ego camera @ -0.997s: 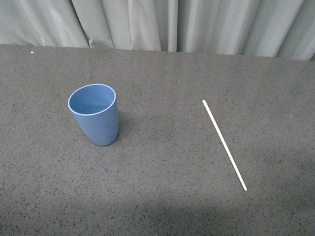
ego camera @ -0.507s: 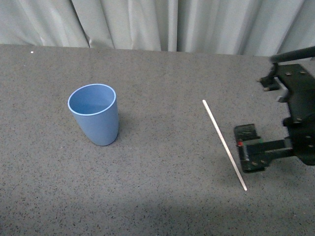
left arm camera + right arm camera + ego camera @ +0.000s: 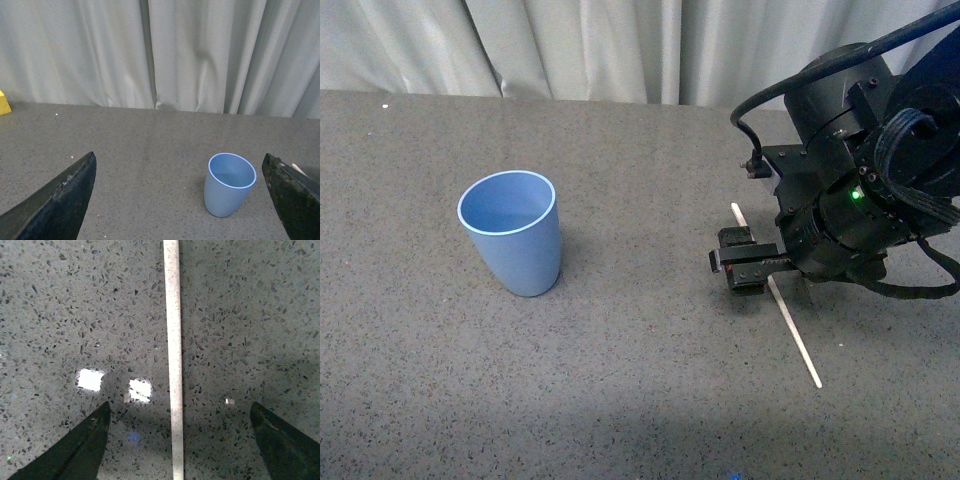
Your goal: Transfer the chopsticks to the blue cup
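The blue cup (image 3: 512,235) stands upright and empty on the left of the dark speckled table (image 3: 640,400). The chopstick (image 3: 798,342) lies flat on the right, its middle hidden under my right arm. My right gripper (image 3: 740,260) is open, low over the stick's far half. In the right wrist view the stick (image 3: 173,360) runs between the two spread fingers of the gripper (image 3: 180,445), untouched. My left gripper (image 3: 180,210) is open and empty, back from the cup (image 3: 229,184), and is out of the front view.
Grey curtains (image 3: 620,45) hang behind the table's far edge. A yellow block (image 3: 4,102) shows at the far left edge of the left wrist view. The right arm's black body and cables (image 3: 860,190) stand over the table's right side.
My right arm has come in from the right and moved left and down over the chopstick, jaws open. The cup and the stick have not moved.
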Tool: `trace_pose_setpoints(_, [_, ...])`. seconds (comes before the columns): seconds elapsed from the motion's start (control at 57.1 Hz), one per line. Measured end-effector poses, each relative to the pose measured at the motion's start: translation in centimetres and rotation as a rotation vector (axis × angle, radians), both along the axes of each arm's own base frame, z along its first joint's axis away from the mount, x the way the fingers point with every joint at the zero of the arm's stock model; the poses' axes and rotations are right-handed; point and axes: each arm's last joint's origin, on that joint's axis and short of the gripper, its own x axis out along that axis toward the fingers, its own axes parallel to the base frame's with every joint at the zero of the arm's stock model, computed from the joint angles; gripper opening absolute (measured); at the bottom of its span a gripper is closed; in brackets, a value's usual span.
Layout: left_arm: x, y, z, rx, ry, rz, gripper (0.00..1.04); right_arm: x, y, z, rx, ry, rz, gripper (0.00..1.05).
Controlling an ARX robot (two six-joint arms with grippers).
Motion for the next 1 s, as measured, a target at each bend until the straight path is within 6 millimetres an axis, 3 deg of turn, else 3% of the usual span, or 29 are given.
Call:
trace_pose_setpoints(0.315, [0.0, 0.0, 0.0, 0.000, 0.000, 0.000, 0.98, 0.5, 0.1, -0.1, -0.004, 0.012, -0.014, 0.10])
trace_pose_setpoints(0.385, [0.0, 0.0, 0.0, 0.000, 0.000, 0.000, 0.98, 0.5, 0.0, -0.1, 0.002, 0.010, -0.021, 0.02])
trace_pose_setpoints(0.56, [0.0, 0.0, 0.0, 0.000, 0.000, 0.000, 0.98, -0.2, -0.2, 0.1, 0.043, -0.039, -0.023, 0.01])
trace_pose_setpoints(0.665, [0.0, 0.0, 0.0, 0.000, 0.000, 0.000, 0.98, -1.0, -0.1, 1.2, 0.112, -0.186, -0.004, 0.01])
trace_pose_setpoints(0.752, [0.0, 0.0, 0.0, 0.000, 0.000, 0.000, 0.98, -1.2, 0.6, 3.8, 0.215, -0.388, 0.039, 0.01])
trace_pose_setpoints(0.91, [0.0, 0.0, 0.0, 0.000, 0.000, 0.000, 0.98, -1.4, 3.0, 10.5, 0.465, -0.835, 0.170, 0.01])
trace_pose_setpoints(0.997, [0.0, 0.0, 0.0, 0.000, 0.000, 0.000, 0.98, -1.6, 4.6, 12.3, 0.560, -0.965, 0.264, 0.01])
